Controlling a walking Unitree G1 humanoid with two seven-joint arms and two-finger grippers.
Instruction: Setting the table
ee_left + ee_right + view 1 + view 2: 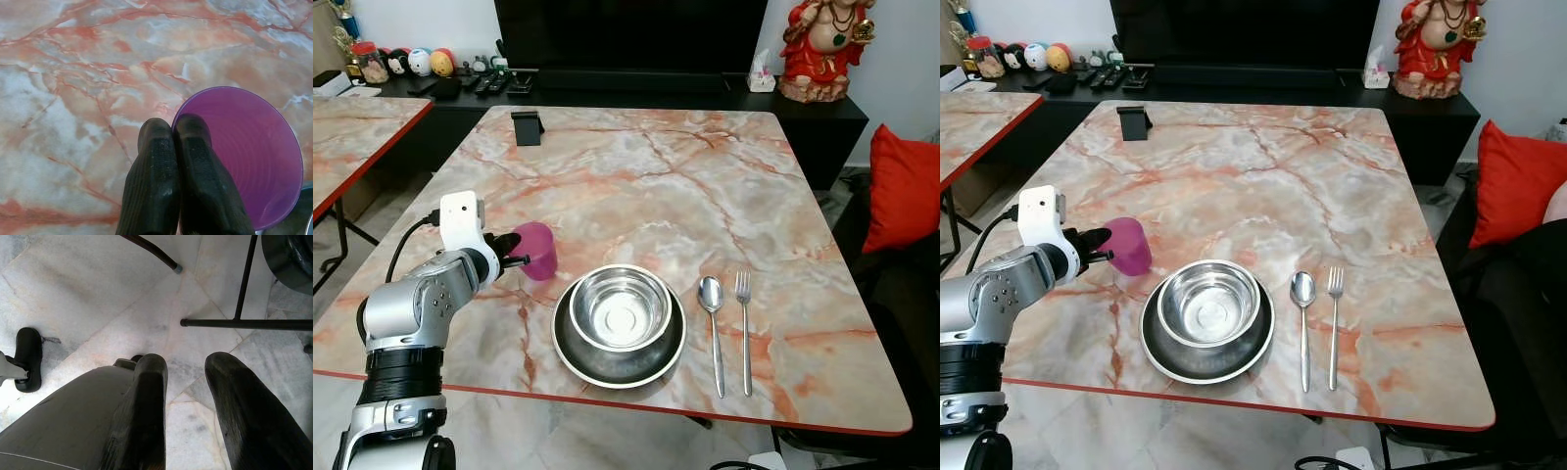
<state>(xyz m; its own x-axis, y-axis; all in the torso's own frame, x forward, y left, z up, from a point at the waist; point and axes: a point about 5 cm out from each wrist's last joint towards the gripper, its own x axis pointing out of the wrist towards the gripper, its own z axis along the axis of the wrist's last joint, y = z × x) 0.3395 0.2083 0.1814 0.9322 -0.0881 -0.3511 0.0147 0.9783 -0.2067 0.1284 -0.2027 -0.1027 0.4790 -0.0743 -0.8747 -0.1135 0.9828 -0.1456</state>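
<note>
Left wrist view: left gripper (173,134) pinches the purple plastic cup (244,156) by its rim.
Cup is held tilted above the marble table (636,166) beside the steel bowl (621,309); probably light, thin-walled, tippy, so a rim pinch suits it. Right gripper (188,369) hangs spread.

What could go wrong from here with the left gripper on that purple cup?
1. The left gripper pinches only the rim of the purple cup, one finger inside and one outside. With such a thin hold, the cup may tilt or slip when moved or released.
2. The cup is held close to the steel bowl and plate. Any sideways move could knock them.
3. It is held towards the table's left edge, so a push outward might send it off.
</note>
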